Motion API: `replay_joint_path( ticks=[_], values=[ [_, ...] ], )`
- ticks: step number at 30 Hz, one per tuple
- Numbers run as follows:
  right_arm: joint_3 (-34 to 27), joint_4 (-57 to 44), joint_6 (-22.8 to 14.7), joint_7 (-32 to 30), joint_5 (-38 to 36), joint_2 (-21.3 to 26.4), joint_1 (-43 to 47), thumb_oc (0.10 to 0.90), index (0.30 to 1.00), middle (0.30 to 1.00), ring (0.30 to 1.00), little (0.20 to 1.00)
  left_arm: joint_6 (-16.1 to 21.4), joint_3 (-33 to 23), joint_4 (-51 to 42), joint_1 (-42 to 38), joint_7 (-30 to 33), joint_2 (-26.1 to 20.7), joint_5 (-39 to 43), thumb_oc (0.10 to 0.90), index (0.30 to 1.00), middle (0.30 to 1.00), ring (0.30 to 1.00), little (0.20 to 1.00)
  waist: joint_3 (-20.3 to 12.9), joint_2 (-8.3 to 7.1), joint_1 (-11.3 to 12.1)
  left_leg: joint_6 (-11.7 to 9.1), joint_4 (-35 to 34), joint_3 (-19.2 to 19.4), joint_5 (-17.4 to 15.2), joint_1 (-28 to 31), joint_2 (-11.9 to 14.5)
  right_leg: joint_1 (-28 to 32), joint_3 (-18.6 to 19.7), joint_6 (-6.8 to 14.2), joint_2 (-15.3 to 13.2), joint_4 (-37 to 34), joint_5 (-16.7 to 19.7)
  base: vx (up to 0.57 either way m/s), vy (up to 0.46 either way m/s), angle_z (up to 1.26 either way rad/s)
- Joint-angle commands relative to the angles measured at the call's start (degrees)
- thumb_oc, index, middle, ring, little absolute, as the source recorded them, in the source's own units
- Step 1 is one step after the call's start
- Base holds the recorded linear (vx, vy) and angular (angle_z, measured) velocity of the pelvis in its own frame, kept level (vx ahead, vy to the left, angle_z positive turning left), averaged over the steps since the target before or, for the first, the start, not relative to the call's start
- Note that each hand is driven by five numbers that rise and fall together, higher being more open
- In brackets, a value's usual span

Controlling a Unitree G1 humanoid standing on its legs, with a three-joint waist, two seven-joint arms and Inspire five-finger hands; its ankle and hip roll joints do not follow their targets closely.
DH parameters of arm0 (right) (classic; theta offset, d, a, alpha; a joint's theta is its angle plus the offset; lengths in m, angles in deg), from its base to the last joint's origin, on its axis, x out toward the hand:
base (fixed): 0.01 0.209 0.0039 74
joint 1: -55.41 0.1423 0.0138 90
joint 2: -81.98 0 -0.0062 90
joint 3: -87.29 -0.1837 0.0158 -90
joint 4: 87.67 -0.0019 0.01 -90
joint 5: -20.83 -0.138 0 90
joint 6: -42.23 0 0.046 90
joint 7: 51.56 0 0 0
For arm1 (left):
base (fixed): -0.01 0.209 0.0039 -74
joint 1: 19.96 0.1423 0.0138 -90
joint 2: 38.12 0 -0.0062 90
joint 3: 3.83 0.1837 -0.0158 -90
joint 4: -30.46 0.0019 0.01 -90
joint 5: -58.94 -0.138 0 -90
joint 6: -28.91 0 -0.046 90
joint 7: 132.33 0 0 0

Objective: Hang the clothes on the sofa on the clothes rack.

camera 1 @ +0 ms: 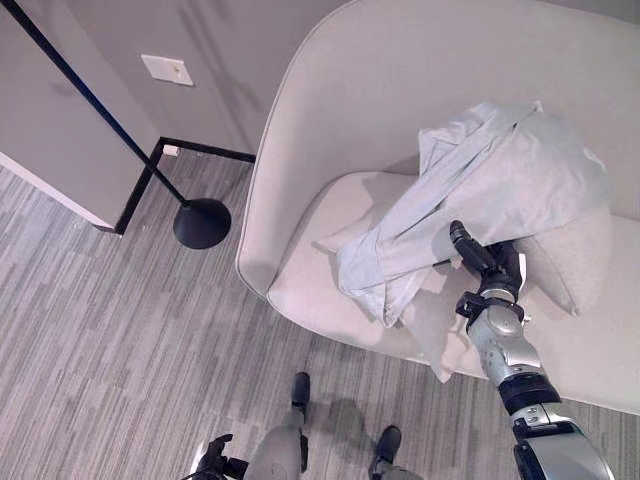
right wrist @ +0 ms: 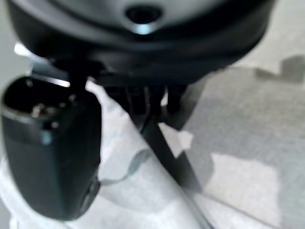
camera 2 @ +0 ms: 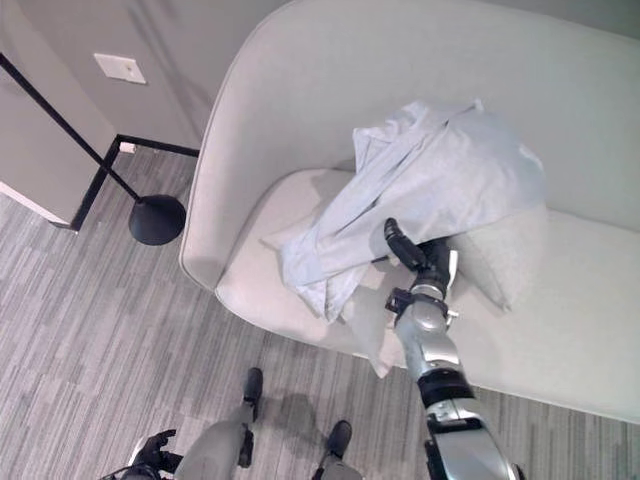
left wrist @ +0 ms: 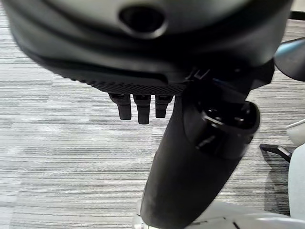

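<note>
Garment: the crumpled pale blue cotton shirt (camera 1: 480, 195) lies heaped on the seat of the rounded cream upholstered sofa (camera 1: 330, 100), one sleeve trailing down toward the near-left edge of the seat. It is draped over a cream square cushion (camera 1: 565, 260), so the bulk sits high and within the arm's reach.

Right hand: the right hand (camera 1: 490, 265) is extended out over the seat, fingertips right at the near edge of the shirt where the fabric folds over. In the right wrist view the fingers (right wrist: 147, 98) point down toward the cloth with the thumb (right wrist: 50, 148) standing apart. It looks open and has hold of nothing yet, though how close the fingertips are to touching I cannot tell.

Why there: a judgement, but that folded edge offers loose fabric to pinch, easier than the flat spread further back.

Left hand: the left hand (left wrist: 143, 107) hangs low by the grey striped carpet (camera 1: 120, 330), fingers relaxed, thumb out, idle and holding nothing.

Stand: a black pole with a round base (camera 1: 200, 222) rises at the far left, near the wall corner; whether it belongs to the rack I cannot tell.

Stage: reaching for the grasp; hanging not yet begun.
</note>
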Motion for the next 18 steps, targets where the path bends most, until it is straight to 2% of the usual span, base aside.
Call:
replay_joint_path(
  ticks=[1,5,9,12,16,18],
  values=[
    [4.5,-6.4,-4.8,1.5,7.2,5.1,14.5,0.8,0.9,0.9,0.9,0.9,0.6,3.4,2.4,-1.3,2.0,0.8,-1.3,0.8,0.9,0.9,0.9,0.9,-3.9,-1.16,4.1,-3.5,0.3,-3.1,-5.7,2.0,3.9,-0.3,0.3,2.6,-5.1,3.6,0.3,0.02,0.029,0.06],
    [5.0,-11.3,-2.1,0.1,14.5,6.8,13.4,0.8,0.9,0.9,0.9,0.9,0.2,2.9,1.9,-1.7,2.8,0.5,-2.1,0.8,0.9,0.9,0.9,0.9,-3.5,-1.85,4.4,-3.1,0.3,-4.0,-5.8,1.7,3.4,-0.4,-0.2,2.5,-5.3,4.6,-0.2,0.01,0.02,0.1],
    [5.0,-12.4,-1.1,-1.0,17.8,8.2,13.8,0.8,0.9,0.9,0.9,0.9,0.1,3.0,1.7,-1.8,3.1,0.3,-3.0,0.8,0.9,0.9,0.9,0.9,-3.2,-2.21,4.6,-2.9,0.3,-4.8,-5.9,1.7,3.1,-0.3,-0.5,2.5,-5.7,5.4,-0.5,0.01,0.024,0.13],
    [5.4,-9.3,-0.9,-1.3,16.8,7.8,15.9,0.8,0.9,0.9,0.9,0.9,0.2,3.9,1.6,-1.8,2.9,0.2,-3.4,0.8,0.9,0.9,0.9,0.9,-3.1,-2.4,5.0,-2.7,0.3,-5.1,-6.0,1.5,2.7,-0.3,-0.6,2.6,-5.9,5.6,-0.6,0.0,0.031,0.15],
    [6.2,2.4,-0.5,-2.5,12.3,7.1,22.8,0.8,0.9,0.9,0.9,0.9,0.4,4.7,1.5,-2.6,3.1,-0.6,-2.4,0.8,0.9,0.9,0.9,0.9,-2.3,-2.07,6.5,-2.4,0.3,-5.6,-5.9,0.6,1.8,-0.8,-1.0,2.8,-6.5,5.8,-0.3,-0.01,0.046,0.05],
    [6.6,3.3,-0.4,-2.8,12.6,7.2,24.1,0.8,0.9,0.9,0.9,0.9,0.5,4.8,1.6,-2.7,3.2,-0.7,-2.2,0.8,0.9,0.9,0.9,0.9,-2.0,-2.04,6.8,-2.4,0.3,-5.7,-6.1,0.6,1.7,-0.8,-1.0,2.8,-6.5,5.9,-0.5,0.0,0.026,0.07]
  ],
)
